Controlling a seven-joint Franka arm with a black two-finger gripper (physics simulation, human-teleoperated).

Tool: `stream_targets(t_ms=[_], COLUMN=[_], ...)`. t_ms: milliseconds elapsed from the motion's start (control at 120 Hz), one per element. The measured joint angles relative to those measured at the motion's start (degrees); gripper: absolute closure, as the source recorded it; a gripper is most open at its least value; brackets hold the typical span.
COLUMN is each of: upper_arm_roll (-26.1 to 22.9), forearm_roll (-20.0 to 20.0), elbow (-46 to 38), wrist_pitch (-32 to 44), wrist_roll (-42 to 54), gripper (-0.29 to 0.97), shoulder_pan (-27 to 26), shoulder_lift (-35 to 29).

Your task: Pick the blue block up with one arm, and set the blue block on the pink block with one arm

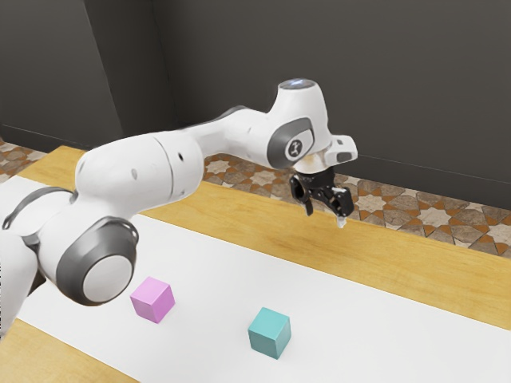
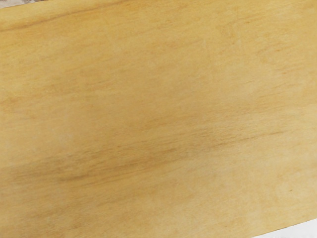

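A blue-green block [image 1: 269, 332] rests on the white mat [image 1: 359, 303] near the front of the table. To the exterior view's left of it sits a pink block [image 1: 152, 299], also on the mat and apart from the blue one. My gripper [image 1: 325, 210] hangs high above the wooden strip at the back of the table, well above and behind both blocks. Its black fingers stand apart with nothing between them. Under my hand lies bare wood [image 2: 148, 119], with a sliver of the mat [image 2: 297, 232] at one corner.
The wooden table [image 1: 415, 263] runs past the mat toward the back, where a patterned tile floor [image 1: 415, 207] and a dark wall begin. My arm's large white links [image 1: 136, 199] loom over the mat at the exterior view's left, close to the pink block.
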Motion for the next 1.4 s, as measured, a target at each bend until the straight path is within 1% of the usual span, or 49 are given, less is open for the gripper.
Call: stream_targets(t_ms=[75, 133, 183, 267, 325, 375, 442, 592, 717, 1008, 1117, 1400], upper_arm_roll=[-3.50, -4.62, -4.30, -2.91, -2.50, -2.35, -1.70, -0.67, -0.59, 1.46, 3.01, 3.26], forearm_roll=[2.81, 4.56, 5.52, 6.40, 6.72, 6.90, 7.07, 7.21, 7.48, 7.00, 6.35, 5.98], elbow=[2.53, 2.53, -0.92, -9.05, -16.28, -21.69, -26.07, -29.86, -32.39, -45.09, -47.68, -50.11], wrist_pitch=[-0.58, -0.93, -0.78, 0.69, 2.62, 4.04, 5.75, 8.31, 10.12, 13.13, 13.90, 15.61], wrist_roll=[-1.77, -3.04, -4.02, -5.51, -6.46, -7.19, -8.01, -9.41, -10.35, -12.13, -12.65, -14.03], gripper=[0.02, 0.02, 0.02, 0.02, 0.02, 0.02, 0.02, 0.02, 0.02, 0.02, 0.02, 0.02], shoulder_pan=[-0.66, -1.61, -2.96, -6.26, -7.92, -8.63, -9.00, -9.39, -12.08, -13.12, -14.60, -17.25], shoulder_lift=[1.54, 1.76, 0.52, -3.10, -6.40, -8.95, -10.83, -12.46, -15.73, -21.91, -23.17, -25.15])
